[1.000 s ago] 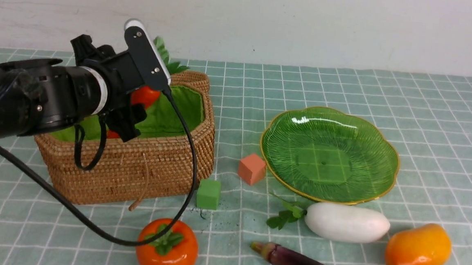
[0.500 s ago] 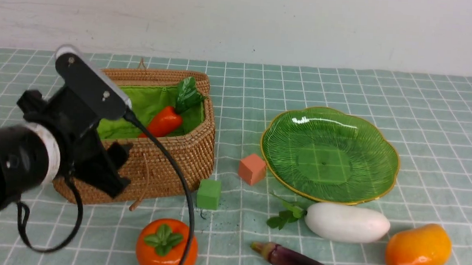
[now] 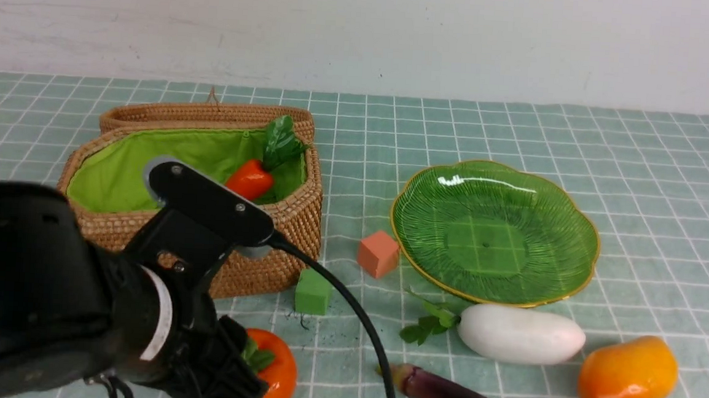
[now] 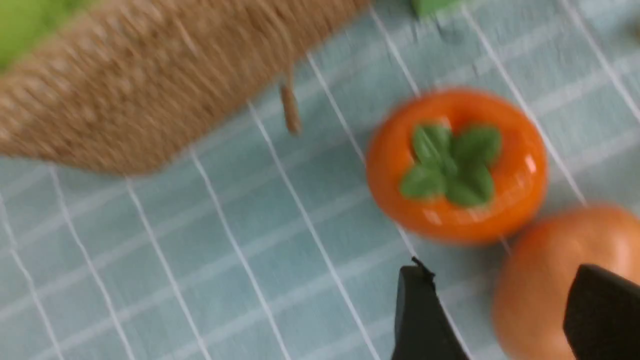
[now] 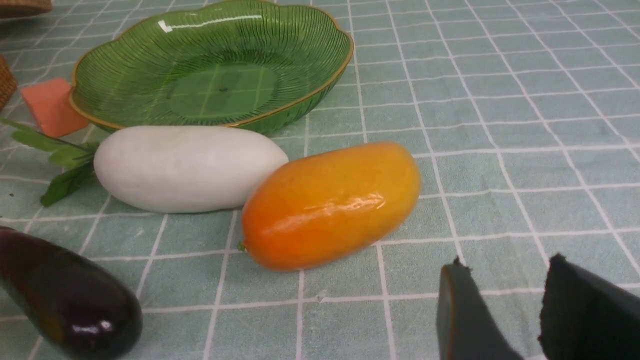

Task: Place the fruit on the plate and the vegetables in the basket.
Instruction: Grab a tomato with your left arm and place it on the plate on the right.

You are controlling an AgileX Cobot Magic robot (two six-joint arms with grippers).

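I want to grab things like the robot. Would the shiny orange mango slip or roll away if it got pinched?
Probably slippery: the mango has glossy skin with bright highlights. It may roll, being a smooth oval lying on its side on the flat tablecloth. It looks stiff, not squashy.

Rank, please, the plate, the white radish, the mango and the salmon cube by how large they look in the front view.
Largest: plate.
Then white radish and mango, about alike: the radish is longer, the mango thicker and nearer the camera, so they stay unranked.
Smallest: salmon cube.
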